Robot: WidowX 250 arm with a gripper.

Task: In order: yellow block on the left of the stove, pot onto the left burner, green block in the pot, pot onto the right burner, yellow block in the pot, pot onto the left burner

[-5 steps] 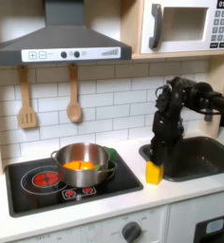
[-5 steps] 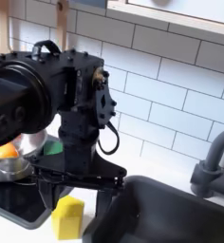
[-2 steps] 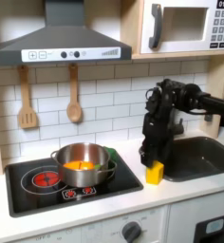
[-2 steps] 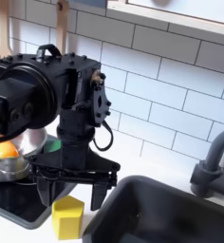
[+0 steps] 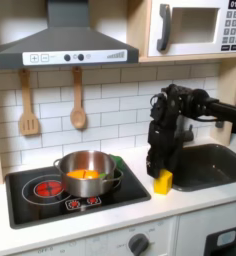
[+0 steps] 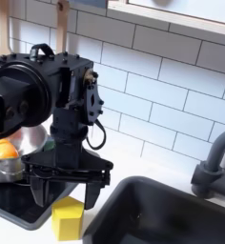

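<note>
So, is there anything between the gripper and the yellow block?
No. In the second exterior view the gripper hangs just above the yellow block, fingers apart, with only bare air between them.

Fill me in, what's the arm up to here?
The arm's tool hangs open right above the yellow block, which sits on the counter between the stove and the sink; no grip yet. The pot is on the right burner with something orange inside and a green block beside it.
</note>
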